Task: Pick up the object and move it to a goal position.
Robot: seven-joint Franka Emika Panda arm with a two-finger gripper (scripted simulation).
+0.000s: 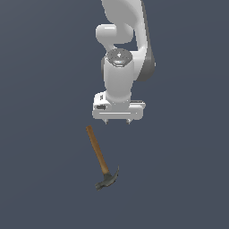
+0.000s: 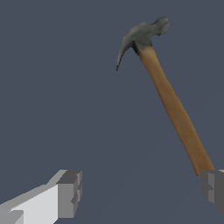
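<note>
The hammer (image 1: 99, 156) lies flat on the dark grey surface, its light brown wooden handle slanting away from its dark grey head (image 1: 108, 179) with the curved claw. My gripper (image 1: 118, 121) hangs above the surface just past the handle's free end, toward the exterior view's right of it. It is open and empty. In the wrist view the hammer (image 2: 173, 103) lies whole, with its handle end close to one fingertip (image 2: 212, 187), and the other fingertip (image 2: 70, 192) stands far apart. The gripper's midpoint (image 2: 141, 190) is over bare surface.
The white arm (image 1: 125, 44) rises behind the gripper. A plain dark grey surface (image 1: 44, 134) surrounds the hammer; no other objects or edges show.
</note>
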